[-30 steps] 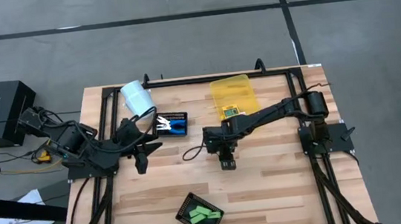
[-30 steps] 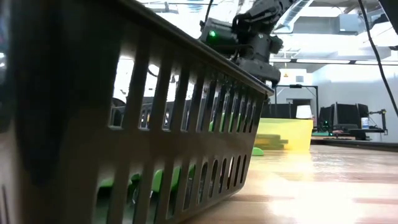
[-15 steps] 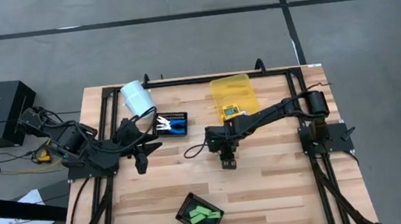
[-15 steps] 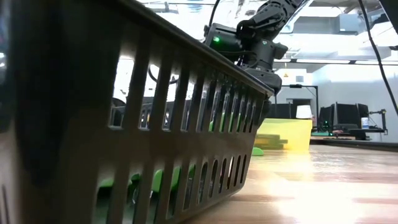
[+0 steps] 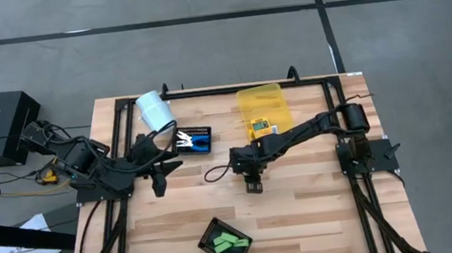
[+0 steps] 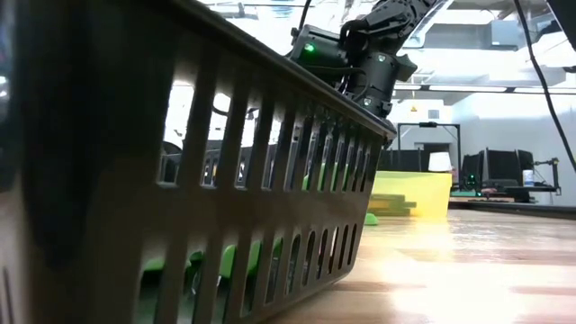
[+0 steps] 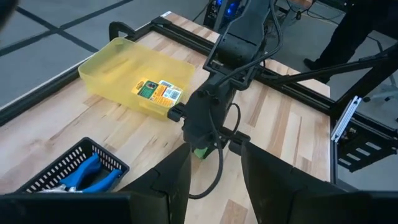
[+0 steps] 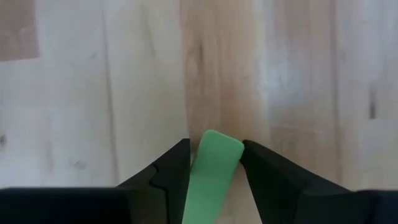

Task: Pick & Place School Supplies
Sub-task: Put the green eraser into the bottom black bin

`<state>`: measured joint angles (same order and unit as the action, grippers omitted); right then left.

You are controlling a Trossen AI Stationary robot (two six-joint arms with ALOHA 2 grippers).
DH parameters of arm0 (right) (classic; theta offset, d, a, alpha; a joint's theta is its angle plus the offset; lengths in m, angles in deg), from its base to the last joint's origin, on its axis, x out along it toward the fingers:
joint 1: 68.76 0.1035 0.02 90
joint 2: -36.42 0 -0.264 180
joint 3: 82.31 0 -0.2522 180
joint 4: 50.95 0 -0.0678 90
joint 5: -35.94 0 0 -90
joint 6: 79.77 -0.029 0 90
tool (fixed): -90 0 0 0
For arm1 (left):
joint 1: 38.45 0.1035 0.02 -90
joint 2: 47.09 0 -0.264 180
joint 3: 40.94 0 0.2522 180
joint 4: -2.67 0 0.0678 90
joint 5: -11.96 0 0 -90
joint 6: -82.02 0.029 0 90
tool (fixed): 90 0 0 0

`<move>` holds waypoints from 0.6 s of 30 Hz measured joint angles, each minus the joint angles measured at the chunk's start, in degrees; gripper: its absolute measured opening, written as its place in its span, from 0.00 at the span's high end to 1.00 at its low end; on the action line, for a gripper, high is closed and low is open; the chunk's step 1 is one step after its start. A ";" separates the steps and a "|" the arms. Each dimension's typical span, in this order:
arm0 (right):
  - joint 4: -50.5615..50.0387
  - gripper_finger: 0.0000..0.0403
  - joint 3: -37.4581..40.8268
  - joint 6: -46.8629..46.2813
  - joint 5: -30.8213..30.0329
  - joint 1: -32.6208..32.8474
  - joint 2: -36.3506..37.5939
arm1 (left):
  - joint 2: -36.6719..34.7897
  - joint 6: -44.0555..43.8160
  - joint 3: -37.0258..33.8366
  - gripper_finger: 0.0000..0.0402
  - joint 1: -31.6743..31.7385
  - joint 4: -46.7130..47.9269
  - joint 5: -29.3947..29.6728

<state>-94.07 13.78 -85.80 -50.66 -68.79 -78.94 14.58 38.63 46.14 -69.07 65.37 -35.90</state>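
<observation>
you have open bare wood on the table (image 5: 319, 209) in front of the right gripper (image 5: 252, 186), with nothing between it and the near edge on its own side. the black tray of green pieces (image 5: 226, 243) sits near that edge, well apart from the gripper. behind the right arm stands the yellow bin (image 5: 263, 106), and the other black tray (image 5: 194, 140) lies beside the left gripper (image 5: 158, 184). a cable loop (image 5: 217, 175) sticks out from the right arm's wrist above the boards between the two grippers.
</observation>
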 joint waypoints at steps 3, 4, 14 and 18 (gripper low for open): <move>0.74 0.65 0.04 0.00 -2.23 -0.06 -0.04 | 0.00 1.07 0.00 0.66 0.00 0.00 0.00; 0.73 0.65 0.04 -0.12 -2.43 -0.22 -0.06 | 0.00 1.08 0.00 0.66 -0.01 -0.01 0.01; 0.35 0.73 0.04 -3.91 -3.15 -0.33 -0.10 | 0.00 -0.56 0.00 0.66 -0.06 0.16 -0.08; 0.02 0.92 -0.02 -3.06 -2.42 -0.28 0.10 | 0.00 -0.58 0.00 0.66 -0.06 0.18 -0.10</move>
<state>-94.04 13.76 -88.86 -53.08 -69.07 -78.85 14.58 38.05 46.14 -69.12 65.55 -35.99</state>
